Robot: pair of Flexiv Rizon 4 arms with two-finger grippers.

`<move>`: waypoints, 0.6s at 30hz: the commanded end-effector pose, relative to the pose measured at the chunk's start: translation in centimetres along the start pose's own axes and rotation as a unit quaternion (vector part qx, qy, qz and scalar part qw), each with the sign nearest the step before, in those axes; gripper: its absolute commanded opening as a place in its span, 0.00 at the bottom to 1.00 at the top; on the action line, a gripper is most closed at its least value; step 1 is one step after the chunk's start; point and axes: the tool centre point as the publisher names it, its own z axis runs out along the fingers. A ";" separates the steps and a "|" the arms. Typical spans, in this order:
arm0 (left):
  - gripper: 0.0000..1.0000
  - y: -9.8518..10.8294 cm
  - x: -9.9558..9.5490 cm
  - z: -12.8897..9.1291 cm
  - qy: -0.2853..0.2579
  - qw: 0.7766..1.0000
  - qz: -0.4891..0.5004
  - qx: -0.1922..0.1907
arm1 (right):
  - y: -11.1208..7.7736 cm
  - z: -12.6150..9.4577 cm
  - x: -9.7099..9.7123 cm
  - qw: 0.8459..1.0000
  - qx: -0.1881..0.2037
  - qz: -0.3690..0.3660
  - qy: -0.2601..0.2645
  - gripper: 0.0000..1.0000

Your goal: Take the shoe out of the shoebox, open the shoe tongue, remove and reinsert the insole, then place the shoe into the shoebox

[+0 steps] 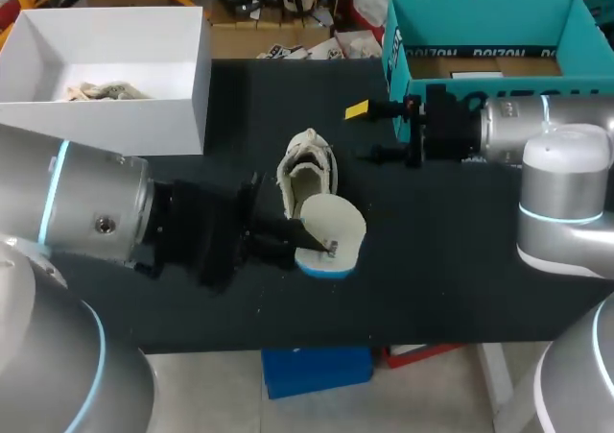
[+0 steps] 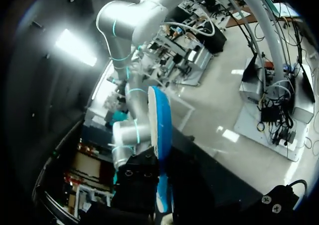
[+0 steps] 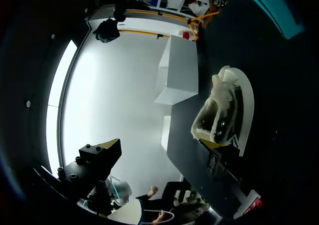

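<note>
Shoe point(image 1: 309, 169) is being seen out of both boxes, lying on the black table point(image 1: 460, 260) with its opening turned up. It is lying just ahead of the right gripper point(image 1: 372, 131) and just beside the left gripper point(image 1: 324, 248).

Biggest thing first: the white box point(image 1: 144, 126) is being shown well ahead of the right gripper and off to the far side of the left arm. The other shoe is being held in its bottom. The teal box point(image 1: 480, 18) is being shown close behind the right gripper, alongside that arm.

Now the grippers. The right one is being held with its fingers spread wide and nothing between them. In its own wrist view the shoe point(image 3: 224, 110) is being framed just past one finger, apart from it.

Smallest piece last: the insole point(image 1: 334, 222), white on top and blue underneath, is being pinched near its edge by the left gripper's closed fingers and tilted up beside the shoe's heel. Whether it is touching the shoe cannot be told. In the left wrist view the insole point(image 2: 160, 130) is being shown edge-on, rising straight ahead of the fingers.
</note>
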 end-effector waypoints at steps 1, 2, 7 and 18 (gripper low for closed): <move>0.00 -0.1 6.7 -0.8 -0.107 0.993 0.039 -0.016 | 0.0 0.1 -0.1 1.000 -0.001 0.000 0.000 1.00; 0.00 0.1 7.1 -0.7 -0.110 0.993 0.038 -0.018 | 0.0 0.1 -0.1 1.000 -0.001 0.000 0.000 1.00; 0.00 0.5 8.0 -0.5 -0.105 0.994 -0.032 -0.015 | 0.0 0.1 -0.1 1.000 -0.001 0.000 0.000 1.00; 0.00 0.5 8.0 -0.5 -0.105 0.994 -0.032 -0.015 | 0.0 0.1 -0.1 1.000 -0.001 0.000 0.000 1.00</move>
